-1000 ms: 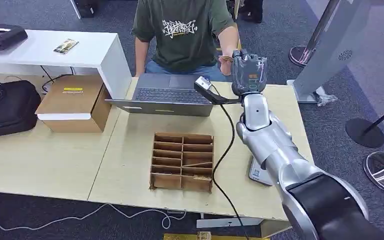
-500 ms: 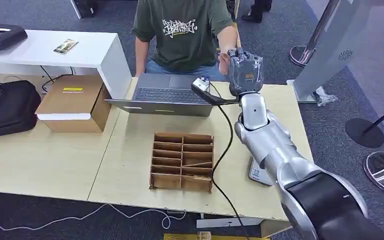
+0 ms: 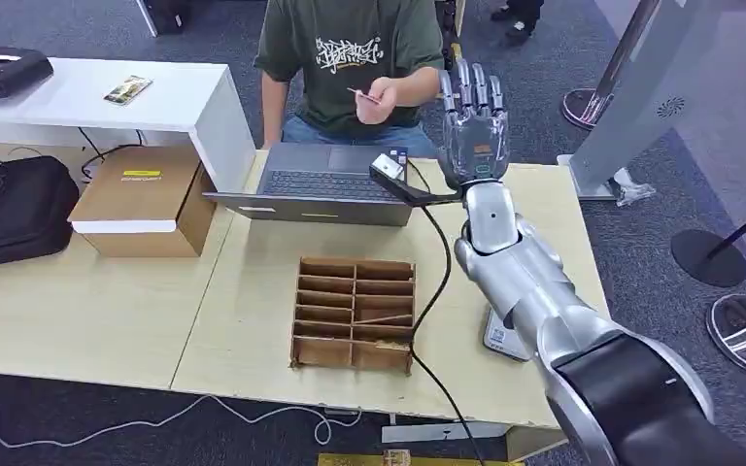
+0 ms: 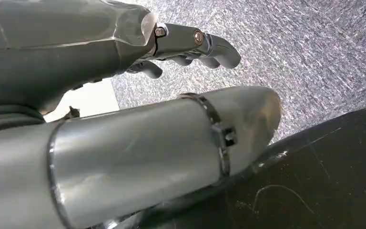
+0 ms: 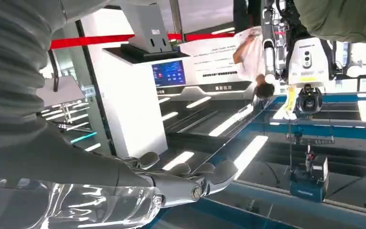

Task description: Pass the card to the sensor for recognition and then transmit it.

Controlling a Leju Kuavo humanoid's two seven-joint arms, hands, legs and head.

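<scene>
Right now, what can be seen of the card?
The card is a small, thin, flat piece, seen nearly edge-on and tilted, reddish-brown as it looks. The person's hand pinches it in front of the green shirt, beyond the laptop. The robot's right hand, fingers spread upward, is apart from it.

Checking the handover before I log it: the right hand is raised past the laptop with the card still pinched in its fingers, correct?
Not quite. The right hand is raised past the laptop, but its fingers are spread and hold nothing. The card is in the person's hand, as the head view shows.
</scene>
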